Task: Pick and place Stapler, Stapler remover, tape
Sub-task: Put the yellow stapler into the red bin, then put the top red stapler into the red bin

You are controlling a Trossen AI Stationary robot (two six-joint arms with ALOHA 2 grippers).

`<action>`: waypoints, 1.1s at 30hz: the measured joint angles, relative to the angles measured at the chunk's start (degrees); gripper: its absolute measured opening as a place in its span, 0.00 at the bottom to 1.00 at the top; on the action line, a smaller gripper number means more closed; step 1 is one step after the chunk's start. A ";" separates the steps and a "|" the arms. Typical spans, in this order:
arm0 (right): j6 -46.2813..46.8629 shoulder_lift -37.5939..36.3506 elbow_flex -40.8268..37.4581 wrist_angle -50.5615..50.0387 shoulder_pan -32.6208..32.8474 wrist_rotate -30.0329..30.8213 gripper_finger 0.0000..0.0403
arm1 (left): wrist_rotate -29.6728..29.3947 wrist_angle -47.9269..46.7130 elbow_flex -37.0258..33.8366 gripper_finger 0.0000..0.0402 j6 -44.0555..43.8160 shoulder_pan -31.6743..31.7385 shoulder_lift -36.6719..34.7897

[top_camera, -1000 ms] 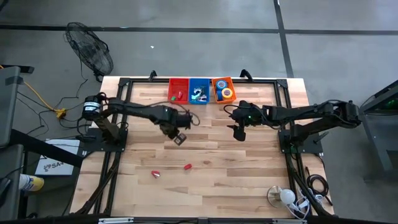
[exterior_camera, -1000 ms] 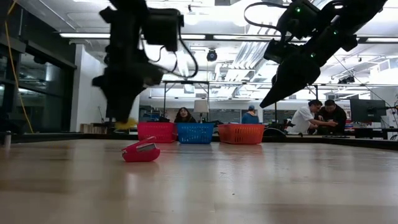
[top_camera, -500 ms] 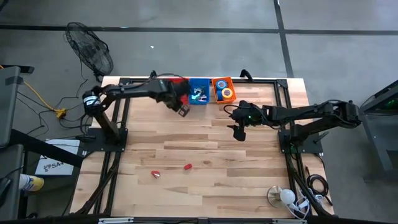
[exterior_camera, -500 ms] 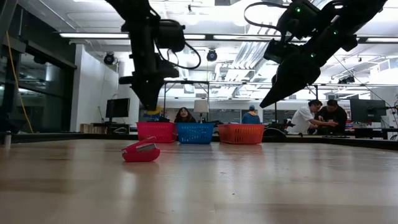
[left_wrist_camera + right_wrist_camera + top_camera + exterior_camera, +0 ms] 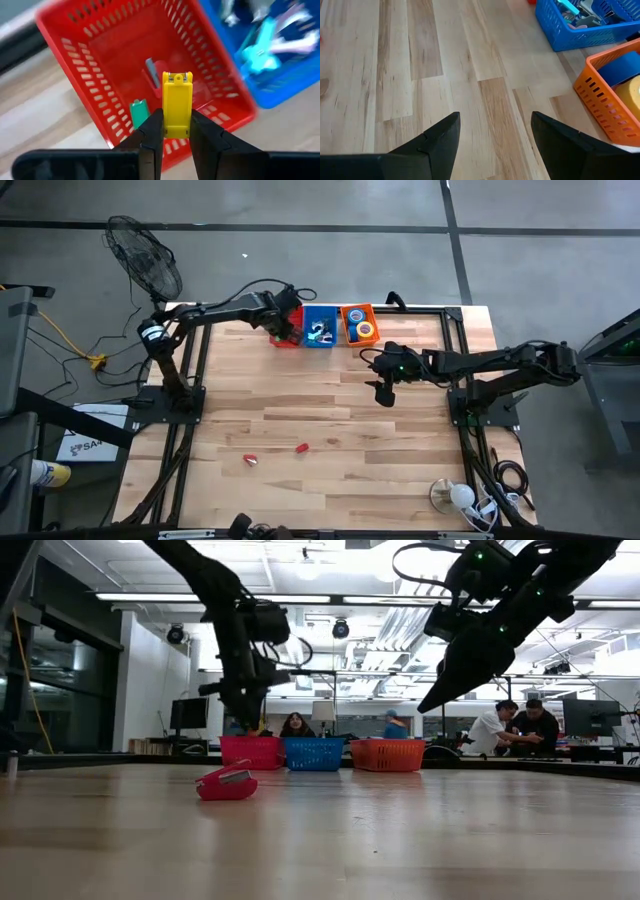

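Our left gripper (image 5: 177,131) is squeezed shut on a small yellow stapler (image 5: 177,103). It hangs right over the red basket (image 5: 90,45), where a green stapler (image 5: 139,112) and a red one already lie. We think this is the putting-in step. Next we need to open the fingers and let the stapler drop inside the basket walls, not on the rim.

Our left arm (image 5: 215,310) reaches far across the table to the back row, wrist tipped down. Beside the red basket sit the blue basket (image 5: 320,326) and the orange basket (image 5: 359,325) with tape.

Our right gripper (image 5: 384,393) waits part open and empty above the bare table. Two red pieces (image 5: 301,448) lie near the front.
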 joint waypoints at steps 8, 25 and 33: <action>0.05 0.00 0.00 -0.15 0.00 0.00 0.59 | -0.62 2.08 -0.05 0.20 0.44 0.49 2.04; 0.20 0.00 0.00 -0.37 0.01 0.00 0.59 | -0.45 -5.89 3.76 0.49 1.79 0.31 0.58; 0.28 0.00 0.00 -1.83 0.02 0.00 0.59 | -1.12 -20.52 8.91 0.49 2.78 -6.59 -0.68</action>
